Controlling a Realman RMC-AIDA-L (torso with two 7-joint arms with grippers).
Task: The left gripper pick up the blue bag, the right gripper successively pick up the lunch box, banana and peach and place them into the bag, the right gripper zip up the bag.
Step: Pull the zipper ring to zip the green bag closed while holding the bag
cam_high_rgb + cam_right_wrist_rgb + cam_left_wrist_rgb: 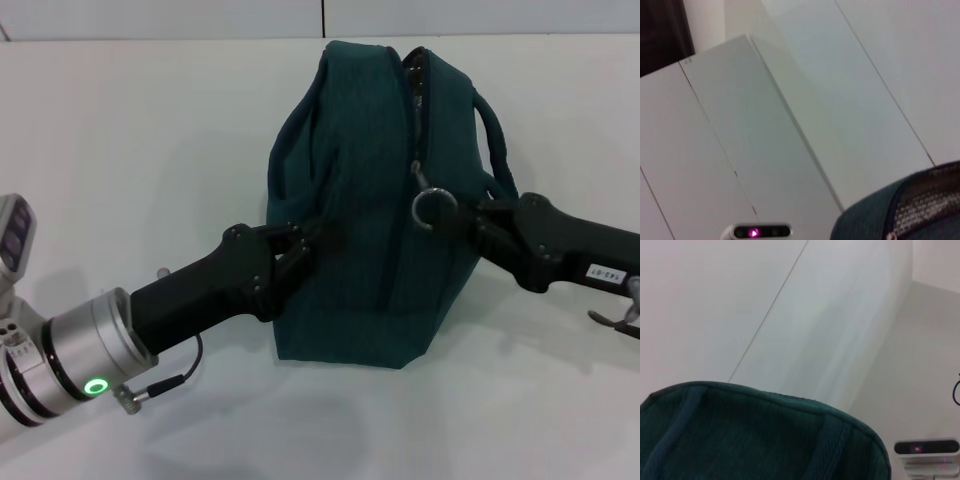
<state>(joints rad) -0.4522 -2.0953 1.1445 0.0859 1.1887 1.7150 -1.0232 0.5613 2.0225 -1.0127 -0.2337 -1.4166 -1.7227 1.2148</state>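
Observation:
The blue bag (380, 230) stands on the white table (130, 170), its zipper running down the top to a ring zipper pull (435, 208). My left gripper (300, 248) is clamped on the bag's left side, about halfway up. From the right, my right gripper (468, 216) has its fingertips pinched on the edge of the ring. The bag's top edge and handles fill the bottom of the left wrist view (765, 440). A corner of the bag (910, 210) shows in the right wrist view. The lunch box, banana and peach are out of view.
The table runs back to a white wall (320, 18) behind the bag. A small white camera unit shows in both wrist views (926, 447) (756, 231). A loose cable (165, 385) hangs under the left arm.

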